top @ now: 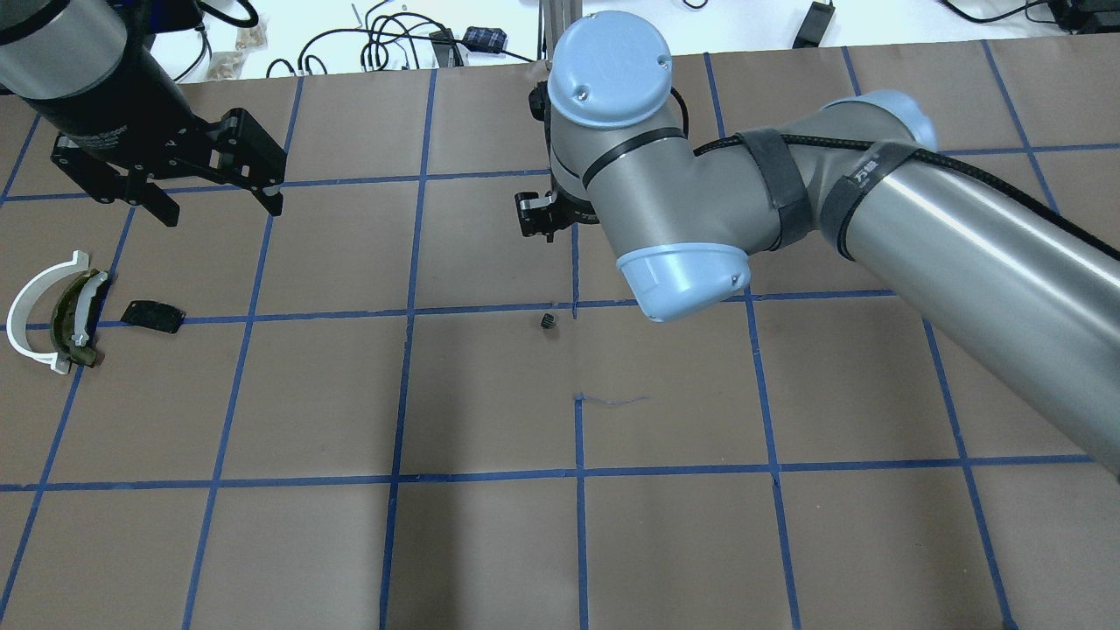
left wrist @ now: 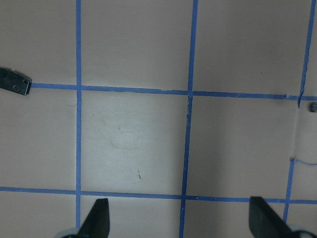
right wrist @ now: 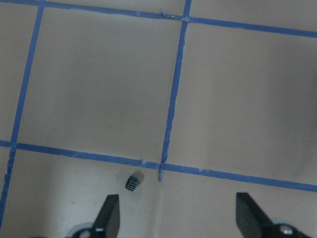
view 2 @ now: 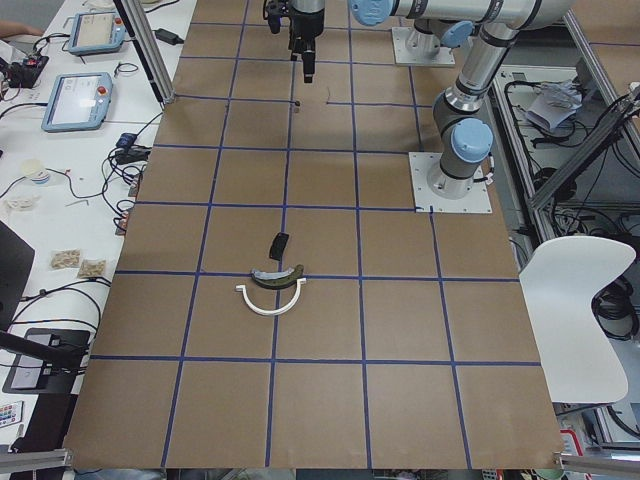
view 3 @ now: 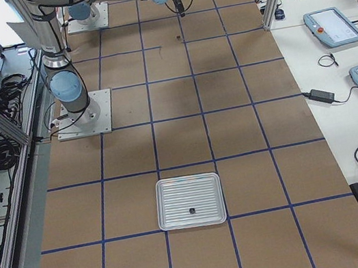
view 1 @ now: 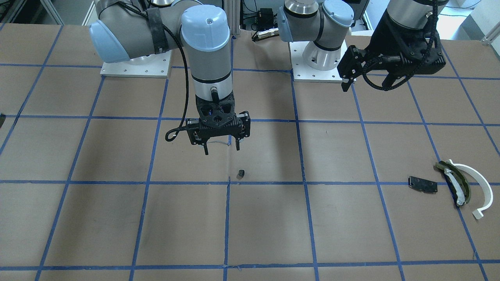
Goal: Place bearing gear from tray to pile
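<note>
In the overhead view the pile sits far left: a white half-ring arc (top: pixel 26 302) cupping an olive-and-dark curved piece (top: pixel 74 319), with a black plate (top: pixel 152 316) just beside them. The left gripper (top: pixel 223 210) hovers near them, pointing straight down, with its fingers spread and empty. The bearing gear (top: pixel 548 321) lies mid-table by a tape crossing, well apart from both pile and tray (view 3: pixel 203 192), which is likely a hand-over spot both arms can reach. The right gripper (view 1: pixel 222 150) hangs above it, tilted slightly, its jaws wide and holding nothing.
</note>
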{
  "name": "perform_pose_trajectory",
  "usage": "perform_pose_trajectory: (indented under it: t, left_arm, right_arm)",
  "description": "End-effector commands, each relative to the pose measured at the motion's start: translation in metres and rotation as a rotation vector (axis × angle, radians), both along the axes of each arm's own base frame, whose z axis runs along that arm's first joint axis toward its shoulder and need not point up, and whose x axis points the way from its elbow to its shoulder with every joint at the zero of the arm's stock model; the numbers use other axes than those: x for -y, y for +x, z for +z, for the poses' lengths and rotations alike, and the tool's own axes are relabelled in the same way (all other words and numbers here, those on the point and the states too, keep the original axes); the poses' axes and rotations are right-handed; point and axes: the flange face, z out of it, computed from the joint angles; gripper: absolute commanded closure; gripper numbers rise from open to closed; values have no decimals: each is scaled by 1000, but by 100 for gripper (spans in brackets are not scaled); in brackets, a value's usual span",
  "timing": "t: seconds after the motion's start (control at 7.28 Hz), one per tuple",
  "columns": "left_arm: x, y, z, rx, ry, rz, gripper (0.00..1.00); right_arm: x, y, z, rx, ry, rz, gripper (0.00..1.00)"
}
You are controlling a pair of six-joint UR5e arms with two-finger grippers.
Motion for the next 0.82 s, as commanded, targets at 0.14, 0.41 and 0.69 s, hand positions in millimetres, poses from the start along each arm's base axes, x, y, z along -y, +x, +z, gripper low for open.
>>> perform_pose_trajectory:
  t: [0.14,0.41,0.69]
  left_arm:
    - [-6,-7,-9,-24,19,-14,0]
    - [8,-49,-29,-51,60,27,0]
    - [28,-131,-136,-20,51,-145,0]
  right_arm:
    - [13,-110,90,-45,44,-59,0]
    - [10,-203,119,-94,73,-13,0]
    - [-6,-272,142,-199,109,-37,0]
